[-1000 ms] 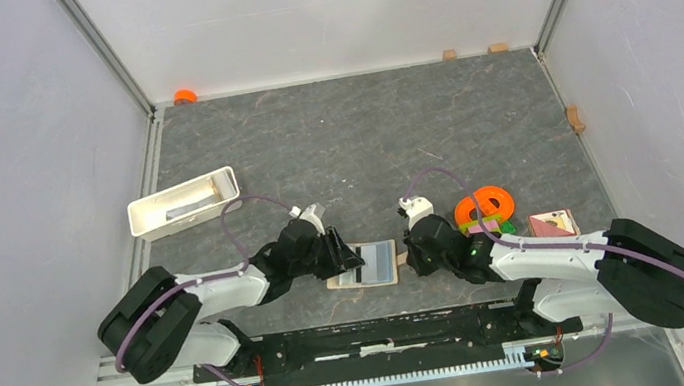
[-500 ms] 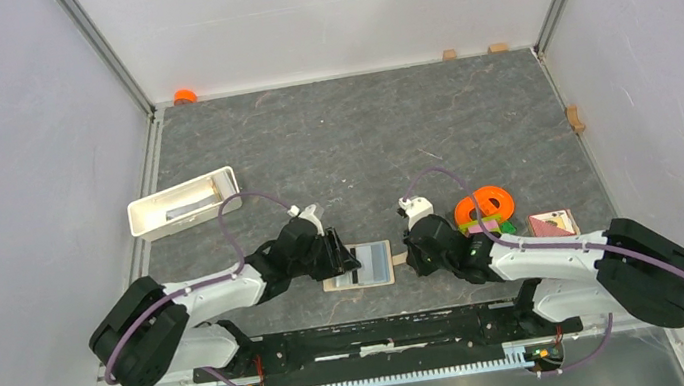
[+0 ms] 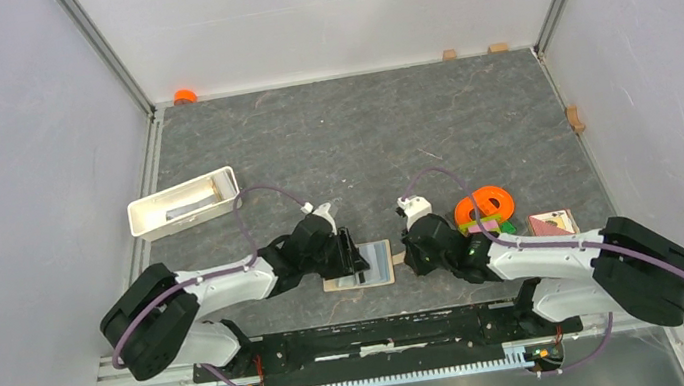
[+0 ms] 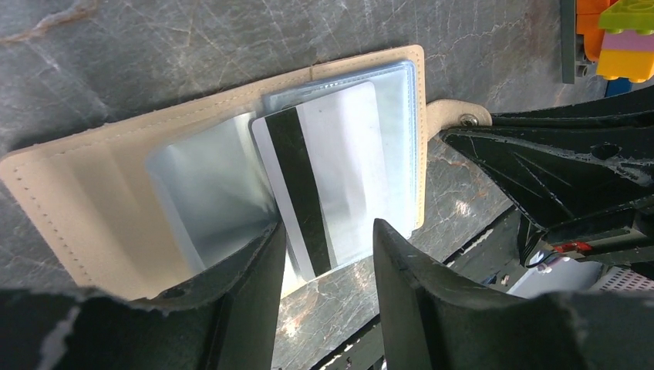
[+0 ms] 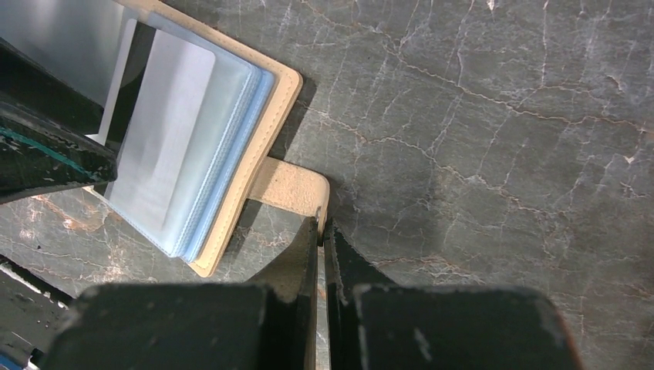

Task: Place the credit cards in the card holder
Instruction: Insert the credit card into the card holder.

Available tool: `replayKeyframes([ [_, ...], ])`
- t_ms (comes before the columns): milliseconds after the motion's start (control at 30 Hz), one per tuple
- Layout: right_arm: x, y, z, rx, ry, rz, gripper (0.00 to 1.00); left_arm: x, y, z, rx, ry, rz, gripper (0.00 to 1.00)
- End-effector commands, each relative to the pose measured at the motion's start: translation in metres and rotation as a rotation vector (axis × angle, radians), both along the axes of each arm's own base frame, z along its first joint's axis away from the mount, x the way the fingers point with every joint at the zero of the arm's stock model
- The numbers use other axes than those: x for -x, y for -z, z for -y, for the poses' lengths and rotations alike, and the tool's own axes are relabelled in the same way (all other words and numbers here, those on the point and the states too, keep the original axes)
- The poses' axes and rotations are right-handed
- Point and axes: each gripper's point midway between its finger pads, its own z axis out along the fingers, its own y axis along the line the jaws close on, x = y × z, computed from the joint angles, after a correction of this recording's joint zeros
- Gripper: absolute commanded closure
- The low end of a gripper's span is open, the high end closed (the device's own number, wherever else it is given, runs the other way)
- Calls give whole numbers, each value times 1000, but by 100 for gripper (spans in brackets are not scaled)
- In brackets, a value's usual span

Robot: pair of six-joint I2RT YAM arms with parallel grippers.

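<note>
Lying open by the bench's (image 3: 361, 140) near edge, the holder (image 3: 365, 264) sat midway along it. The right fingers (image 5: 351, 262) were clamped on its tab (image 5: 289, 187). The left fingers (image 4: 247, 277) stood apart, either side of the striped grey card (image 4: 324, 169), which lay on the holder's clear pockets (image 4: 208, 185).

You're pretty boxed in around the card holder (image 3: 371, 281). The left gripper (image 3: 355, 260) hugs its left side, and the right gripper (image 3: 408, 258) sits clamped on the snap tab (image 5: 289, 189) on the right. The black base rail (image 3: 388, 333) runs near the front edge. The only easy way in is from the far side, over bare tabletop. Just behind the right arm, an orange ring (image 3: 483, 203) and toy bricks (image 3: 490, 226) crowd things. The white tray (image 3: 183, 203) sits well off to the left, out of your way.
</note>
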Motion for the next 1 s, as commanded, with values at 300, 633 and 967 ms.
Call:
replayKeyframes([
  [300,-1,-3,-12,-22,-26,3,100,-5,-8,20,-28,35,53,48],
  [633,0,1,-12,-13,-28,-5,100,-5,-18,31,-36,40,88,48],
  [967,1,3,-11,-6,-26,-7,100,-9,-22,33,-70,28,140,48],
])
